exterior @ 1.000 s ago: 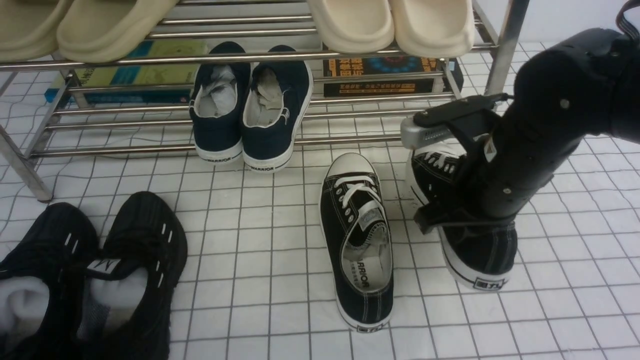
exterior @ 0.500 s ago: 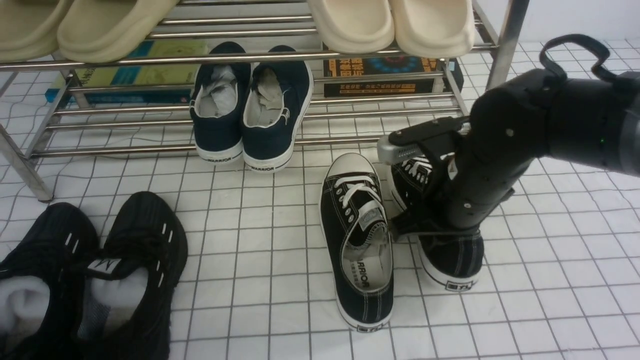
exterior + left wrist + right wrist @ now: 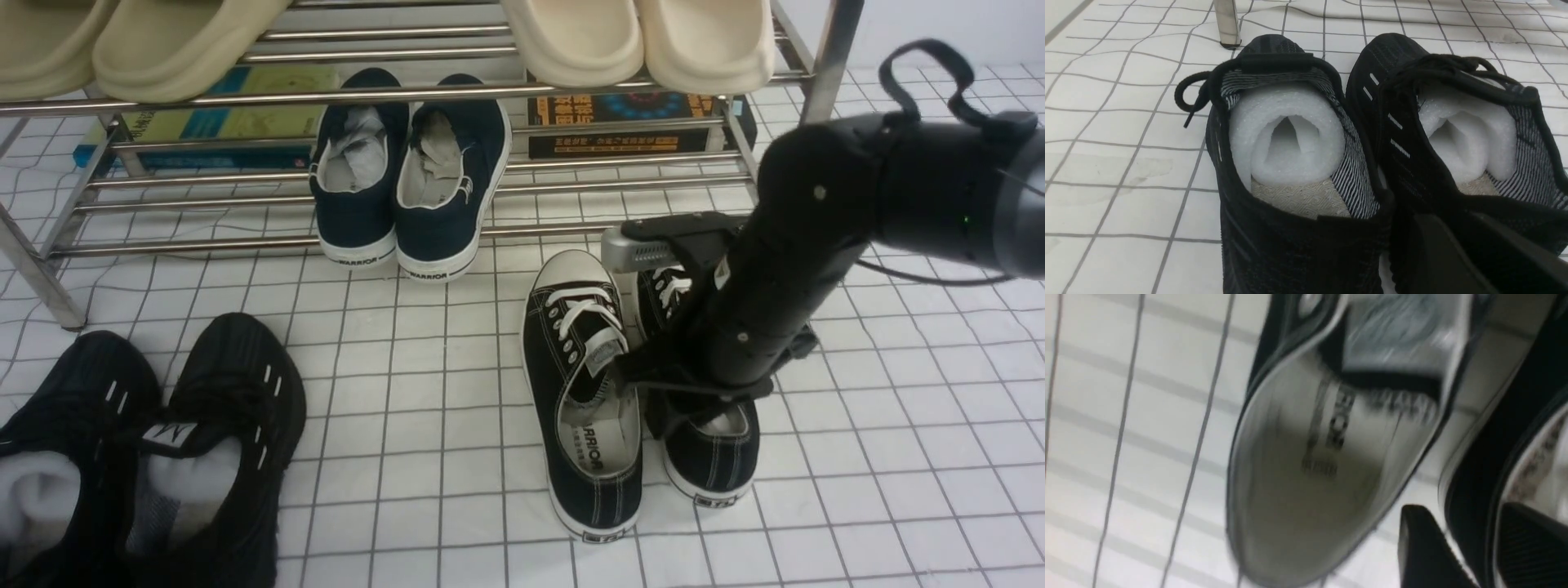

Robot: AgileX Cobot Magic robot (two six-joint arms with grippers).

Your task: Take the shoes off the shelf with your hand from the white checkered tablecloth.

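While the pair of black lace-up canvas sneakers (image 3: 543,359) is sitting on the white checkered tablecloth (image 3: 424,457) in front of the shoe rack (image 3: 204,246), the right gripper (image 3: 1461,522) is straddling the side wall of the pair's RH shoe, fingers standing apart, one going outside and the other reaching into the opening. So it isn't clamping down on anything rn. Both sneakers are lying sole-down w/ toes pointing toward the rack, and the RH one is mostly hiding under the arm (image 3: 816,212), only its laces and heel end really showing.

Left gripper (image 3: 1453,228) is showing as a dark blur over the black knit sneakers (image 3: 1298,245), tbh can't tell if its fingers are sitting together or apart. Those knit ones are resting side by side on the cloth, white foam rolls (image 3: 1286,134) filling them.

Navy slip-ons (image 3: 355,212) are sitting on the rack's lower tier, heels facing the cam. Up on the tier above, khaki slippers (image 3: 180,57) are resting at the left and cream slippers (image 3: 710,49) at the right. Btw, a yellow-and-blue book (image 3: 237,122) and a black-and-orange book (image 3: 620,145) are showing thru the bars.
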